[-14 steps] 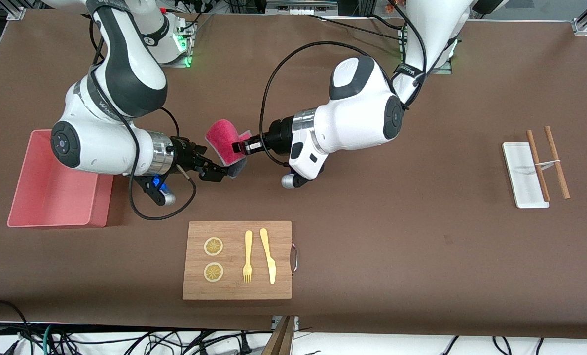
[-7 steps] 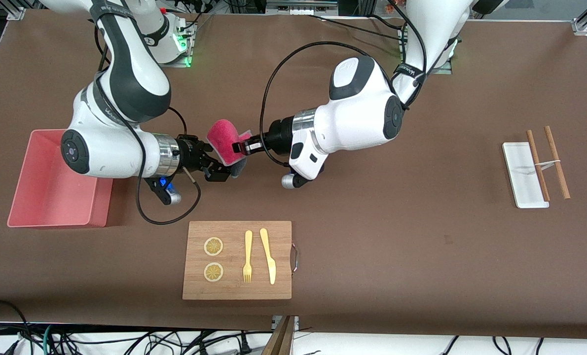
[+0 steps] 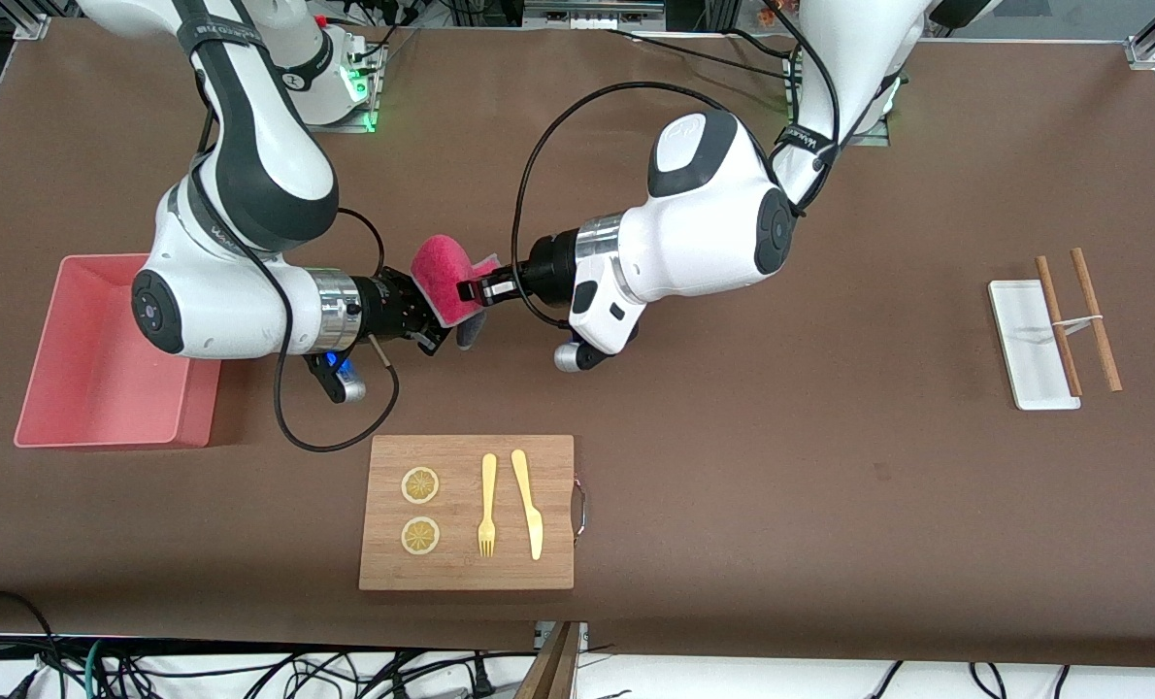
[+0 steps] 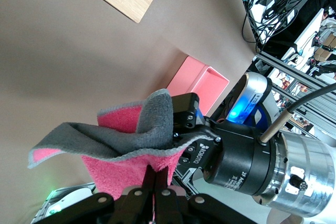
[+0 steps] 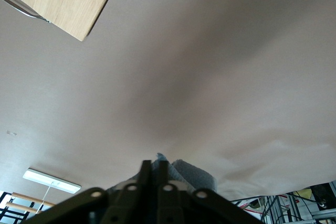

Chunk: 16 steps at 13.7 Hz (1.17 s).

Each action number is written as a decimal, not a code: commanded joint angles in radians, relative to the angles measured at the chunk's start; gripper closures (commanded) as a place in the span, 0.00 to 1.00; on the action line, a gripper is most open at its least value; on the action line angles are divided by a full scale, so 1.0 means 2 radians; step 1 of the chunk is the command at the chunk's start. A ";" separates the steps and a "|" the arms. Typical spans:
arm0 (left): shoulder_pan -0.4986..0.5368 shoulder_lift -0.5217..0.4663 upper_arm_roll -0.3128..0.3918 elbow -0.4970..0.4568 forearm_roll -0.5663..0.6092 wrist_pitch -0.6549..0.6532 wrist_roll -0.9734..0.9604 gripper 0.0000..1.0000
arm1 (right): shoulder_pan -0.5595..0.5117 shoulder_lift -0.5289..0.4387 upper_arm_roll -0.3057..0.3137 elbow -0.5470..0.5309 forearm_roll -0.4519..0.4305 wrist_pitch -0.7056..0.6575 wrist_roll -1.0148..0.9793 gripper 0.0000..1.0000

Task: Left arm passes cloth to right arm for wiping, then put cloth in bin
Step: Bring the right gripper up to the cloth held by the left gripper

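Cloth [image 3: 439,280]: magenta-pink on one face, dark grey on the other, folded; held in the air above bare table [image 3: 733,466], over a spot farther from the front camera than the wooden board [image 3: 467,512].

Left gripper [image 3: 468,288]: over the same spot, jaws closed on the cloth's edge.

Right gripper [image 3: 434,335]: meets the cloth from the bin's end; jaws closed on its grey lower part, as the left wrist view shows [image 4: 181,124]. A white logo is printed on the gripper body there, not clearly readable.

Arm lettering: grey words on both forearm bands, probably a brand name, too small to read with certainty.

Bin [image 3: 65,291]: salmon-pink tub on the table at the right arm's end, well apart from the board.

Board contents: two lemon slices [image 3: 420,484], a yellow fork [image 3: 487,505] and a yellow knife [image 3: 528,503].

White tray [image 3: 1022,340]: at the left arm's end, well apart from the board, two brown sticks [image 3: 1096,318] beside it.
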State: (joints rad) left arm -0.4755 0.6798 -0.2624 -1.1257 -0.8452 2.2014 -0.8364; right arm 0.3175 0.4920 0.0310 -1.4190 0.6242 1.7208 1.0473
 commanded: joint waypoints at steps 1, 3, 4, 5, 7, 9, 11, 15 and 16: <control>-0.002 0.008 0.002 0.017 -0.015 -0.001 0.000 1.00 | -0.001 -0.004 0.001 -0.003 0.011 -0.006 0.007 1.00; -0.002 0.008 0.002 0.017 -0.015 -0.001 0.001 1.00 | -0.002 -0.004 0.002 -0.001 0.010 -0.006 0.007 1.00; -0.002 0.008 0.002 0.017 -0.015 -0.001 0.001 1.00 | -0.002 -0.004 0.002 -0.001 0.010 -0.007 0.006 1.00; -0.002 0.008 0.002 0.017 -0.015 -0.001 0.001 1.00 | -0.003 -0.004 0.002 0.000 0.010 -0.006 0.005 1.00; -0.002 0.008 0.002 0.016 -0.015 -0.001 0.001 1.00 | -0.005 -0.004 0.001 0.002 0.010 -0.006 0.002 1.00; -0.002 0.008 0.002 0.017 -0.015 -0.001 0.001 1.00 | -0.005 -0.005 0.001 0.002 0.010 -0.006 0.001 1.00; -0.002 0.008 0.002 0.016 -0.014 -0.001 0.001 1.00 | -0.005 -0.005 0.001 0.002 0.010 -0.006 0.000 1.00; -0.002 0.008 0.002 0.016 -0.014 -0.001 0.001 1.00 | -0.015 -0.006 -0.002 0.004 0.005 -0.011 -0.004 1.00; -0.002 0.009 0.002 0.015 -0.014 -0.001 0.001 1.00 | -0.024 -0.007 -0.002 0.005 0.005 -0.020 -0.012 1.00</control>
State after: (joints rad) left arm -0.4752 0.6798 -0.2608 -1.1257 -0.8452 2.2014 -0.8364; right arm 0.3039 0.4899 0.0250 -1.4144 0.6245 1.7160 1.0452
